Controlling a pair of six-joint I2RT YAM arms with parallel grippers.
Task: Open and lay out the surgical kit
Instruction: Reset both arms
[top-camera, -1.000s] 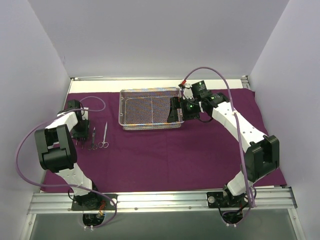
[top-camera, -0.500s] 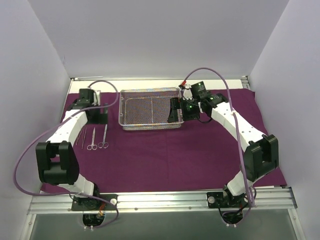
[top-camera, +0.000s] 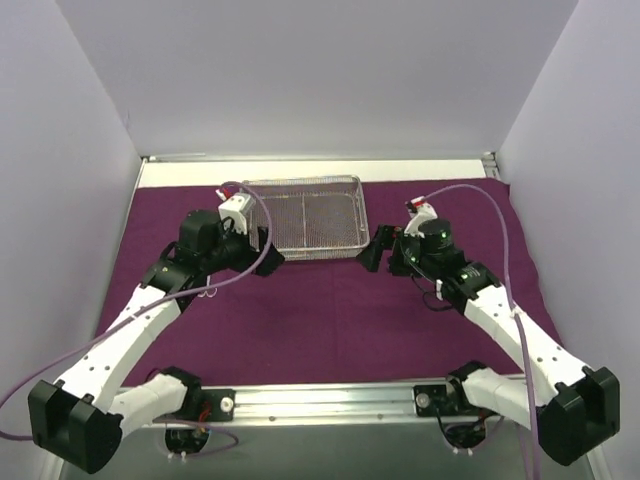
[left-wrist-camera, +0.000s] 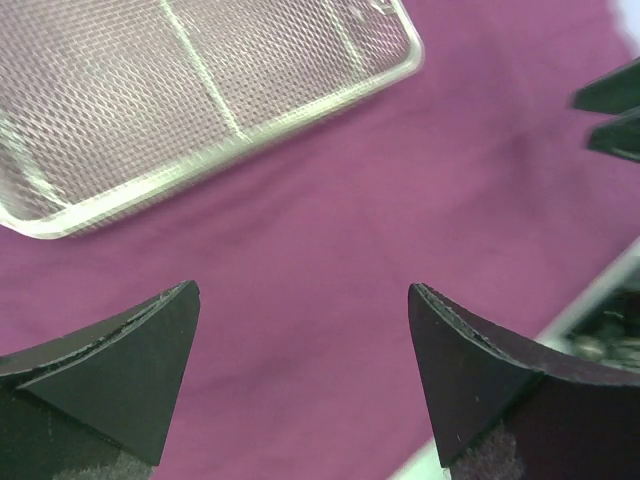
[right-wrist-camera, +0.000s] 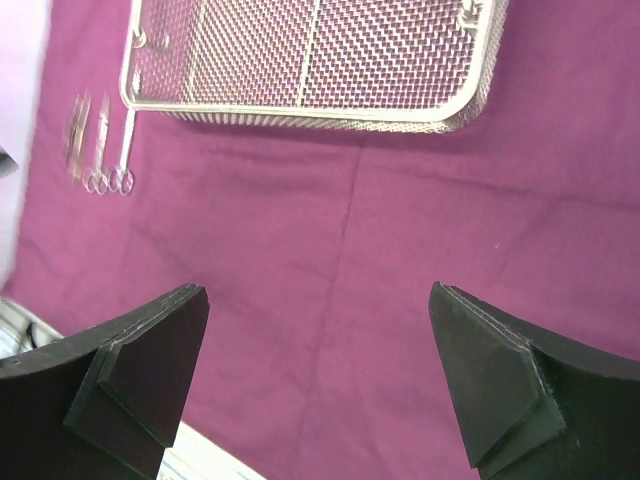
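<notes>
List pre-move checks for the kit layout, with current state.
1. Left fingers open, nothing held: ok.
2. Right fingers open, nothing held: ok.
3. Cloth spread flat on the table: ok.
4. Tray upright on the cloth, no fingers touching it: ok.
5. Tray emptied: ok, only bare mesh shows.
6. Instruments on the cloth beside the tray's left end: ok. Count and spacing: cannot tell, since they are blurred in the right wrist view and hidden under the left arm from above.
</notes>
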